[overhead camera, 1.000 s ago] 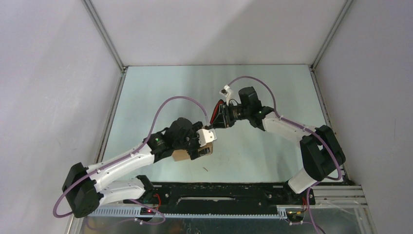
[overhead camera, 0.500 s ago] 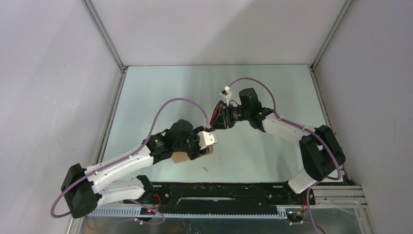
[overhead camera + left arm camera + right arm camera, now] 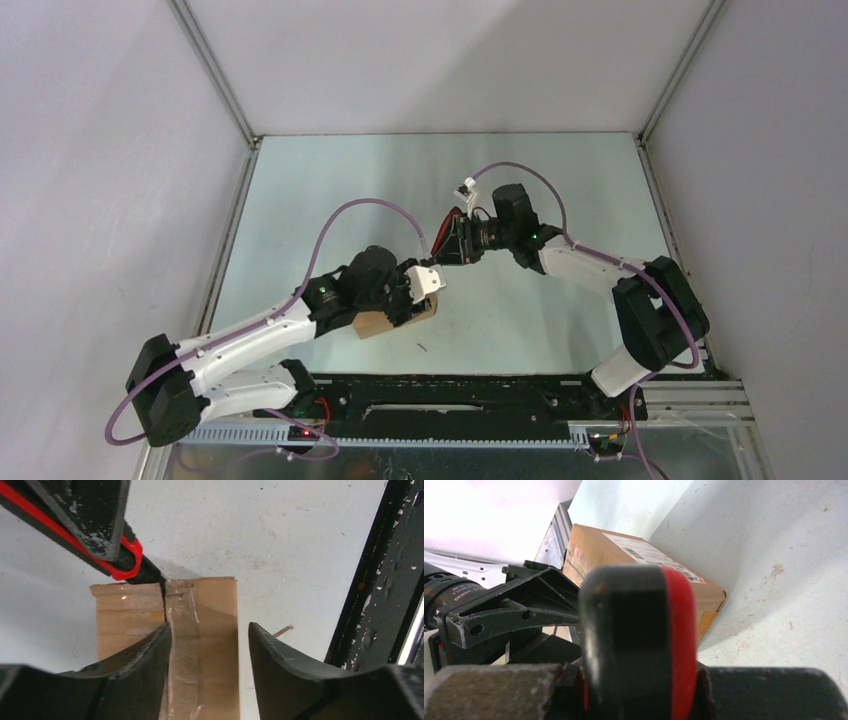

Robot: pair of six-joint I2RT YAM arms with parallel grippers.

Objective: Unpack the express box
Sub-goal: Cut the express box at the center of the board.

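Note:
The express box is a small brown carton lying near the front of the table, its taped seam facing up. My left gripper hangs just above it, open; one finger lies over the seam and the other stands a small gap off the box's front edge. My right gripper is shut on a red-and-black utility knife. The knife's tip meets the seam at the box's right end. The box's white label shows in the right wrist view.
A black rail runs along the table's near edge, close in front of the box. A small splinter lies beside the box. Grey walls and metal frame posts enclose the table.
My left gripper's jaws have narrowed over the box, and more of the box shows beneath the wrist. The right arm and the knife have hardly moved.

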